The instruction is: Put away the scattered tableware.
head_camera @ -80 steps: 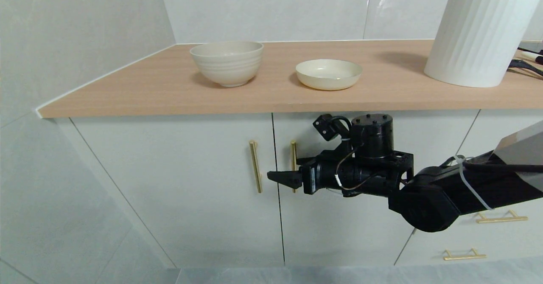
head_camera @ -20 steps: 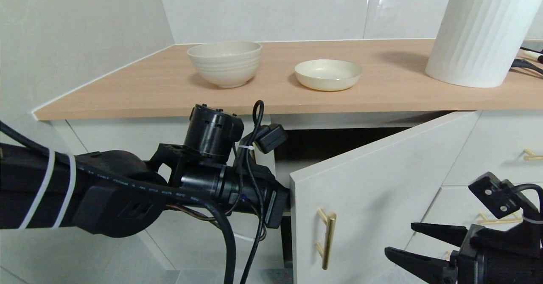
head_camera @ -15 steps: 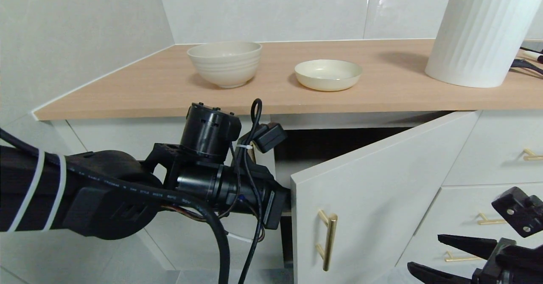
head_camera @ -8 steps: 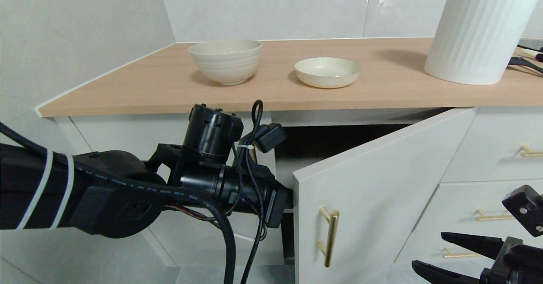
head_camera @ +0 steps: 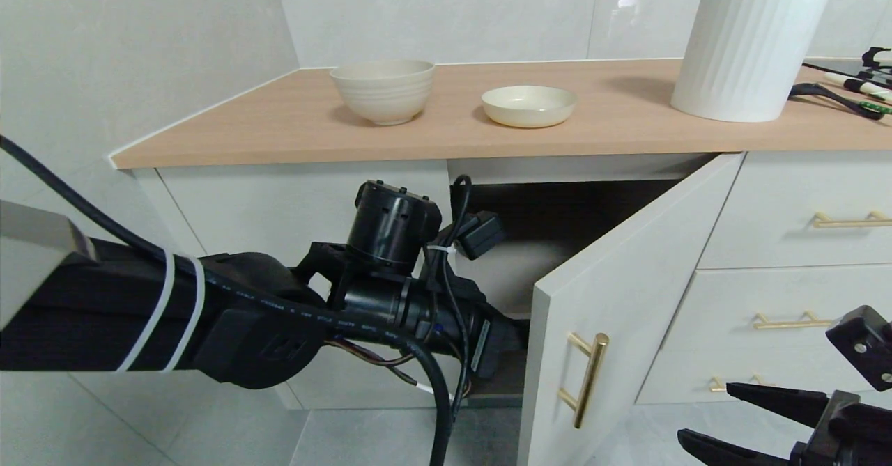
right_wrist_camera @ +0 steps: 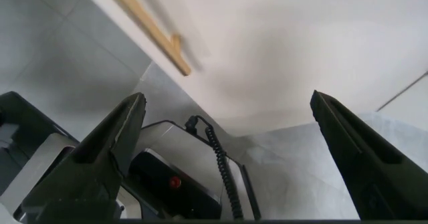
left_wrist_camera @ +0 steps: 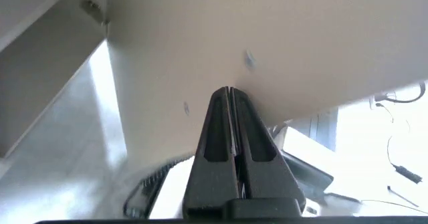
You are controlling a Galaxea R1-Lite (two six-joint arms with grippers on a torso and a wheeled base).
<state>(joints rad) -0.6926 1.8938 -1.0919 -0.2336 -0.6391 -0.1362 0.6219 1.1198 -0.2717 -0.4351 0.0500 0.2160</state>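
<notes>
Matt wood-grain worktop (head_camera: 279, 131); ribbed, cream, ceramic-looking bowl (head_camera: 382, 90) and smooth shallow dish (head_camera: 528, 106); matt pale cabinet door (head_camera: 627, 299) with gold-coloured metal handle (head_camera: 589, 379); glossy wall tiles (head_camera: 432, 13).

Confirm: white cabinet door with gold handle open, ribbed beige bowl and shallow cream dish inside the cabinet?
No: the white cabinet door is open, but the ribbed beige bowl and shallow cream dish sit on the wooden countertop (head view).

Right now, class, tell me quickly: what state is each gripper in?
Left gripper: shut, holding nothing, at the inner side of the cabinet door.
Right gripper: open, holding nothing.
</notes>
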